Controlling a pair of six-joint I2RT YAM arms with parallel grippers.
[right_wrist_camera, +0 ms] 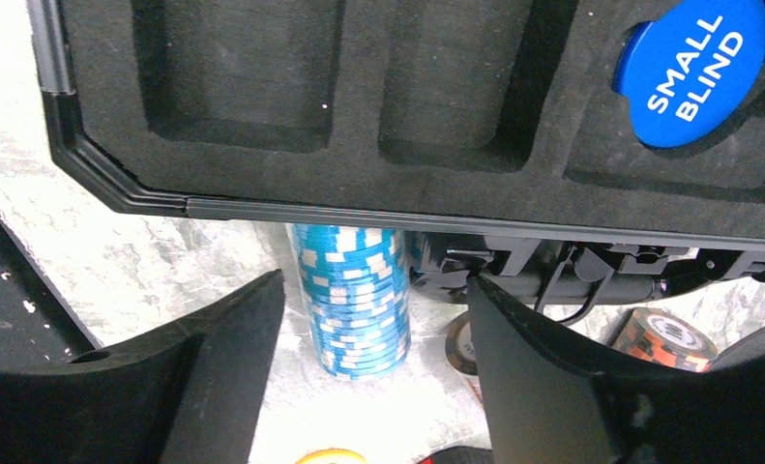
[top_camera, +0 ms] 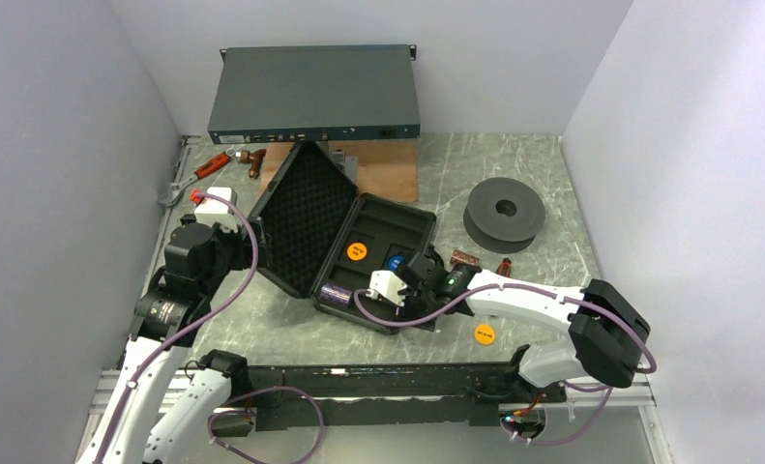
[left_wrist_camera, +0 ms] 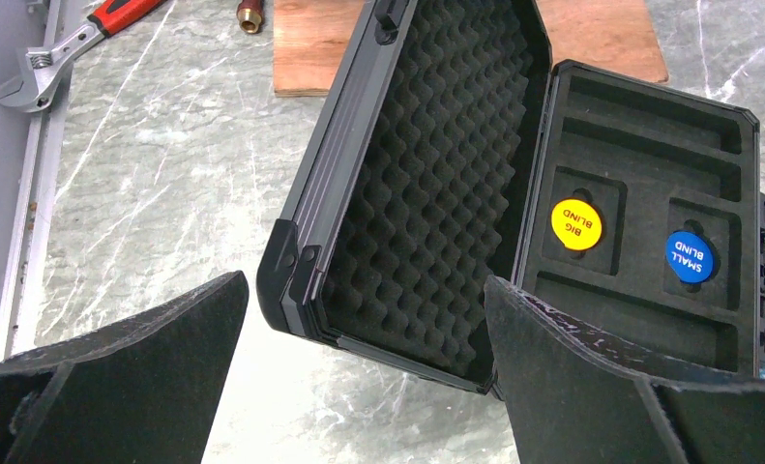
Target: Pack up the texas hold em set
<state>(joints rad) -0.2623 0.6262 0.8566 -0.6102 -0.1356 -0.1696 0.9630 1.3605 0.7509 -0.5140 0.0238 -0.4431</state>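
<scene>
- R end effector (right_wrist_camera: 370,286) is hanging released, fingers (right_wrist_camera: 233,367) either side of the teal chip roll (right_wrist_camera: 354,300), not yet pinching.
- Step, prob.: grabbing that roll. Next move is calling for closing, then lifting over the case rim (right_wrist_camera: 359,208) into an empty foam slot.
- Roll is sitting on the bench (right_wrist_camera: 214,261) tight against the case wall, w/ the handle (right_wrist_camera: 591,275) crowding one side.
- L end effector (left_wrist_camera: 367,282) is hovering released, apart from the lid (left_wrist_camera: 426,193).

The case (top_camera: 402,220) lies open, its lid (top_camera: 296,217) standing on its left. In its tray sit the big blind disc (left_wrist_camera: 575,224) and, right of it, the small blind disc (left_wrist_camera: 690,256). A chip stack (right_wrist_camera: 354,295) is just outside the case's right edge. Behind the case are a board (top_camera: 383,169) and a rack unit (top_camera: 315,94); to its right is a spool (top_camera: 504,213).
</scene>
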